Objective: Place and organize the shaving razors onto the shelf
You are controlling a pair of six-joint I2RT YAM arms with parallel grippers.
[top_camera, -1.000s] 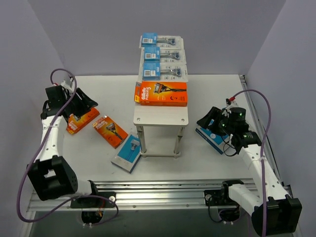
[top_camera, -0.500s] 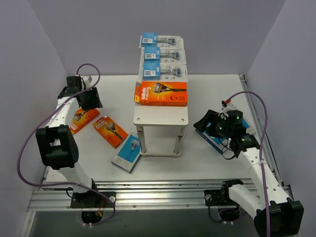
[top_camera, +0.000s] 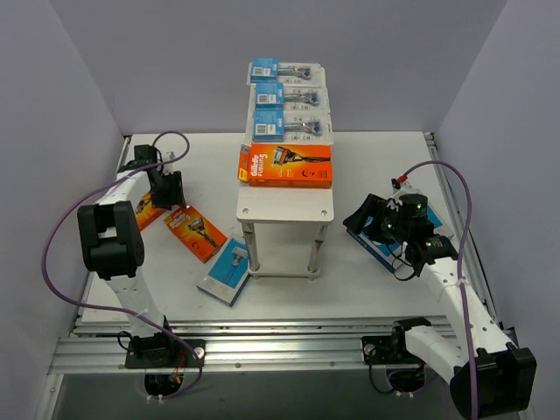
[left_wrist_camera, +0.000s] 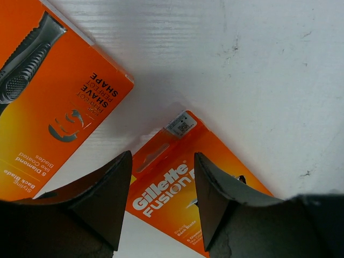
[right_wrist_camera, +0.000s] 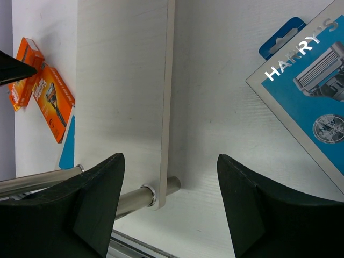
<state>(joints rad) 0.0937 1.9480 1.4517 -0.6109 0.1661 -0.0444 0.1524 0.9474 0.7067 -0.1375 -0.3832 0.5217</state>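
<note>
Hovering open and empty, left gripper [left_wrist_camera: 162, 161] sits over an orange razor box [left_wrist_camera: 212, 142] on the table [top_camera: 376, 157], left of the shelf [top_camera: 284, 206]. Judged light, stiff, slick: pinch across the long edges. Right gripper [right_wrist_camera: 171, 158] open, empty.

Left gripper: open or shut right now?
Open. The left gripper hovers with fingers apart above the orange Gillette box on the table, nothing clamped between them.

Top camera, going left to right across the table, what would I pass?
Leftmost orange box → second orange box → blue-and-white box → shelf → Harry's box.
</note>
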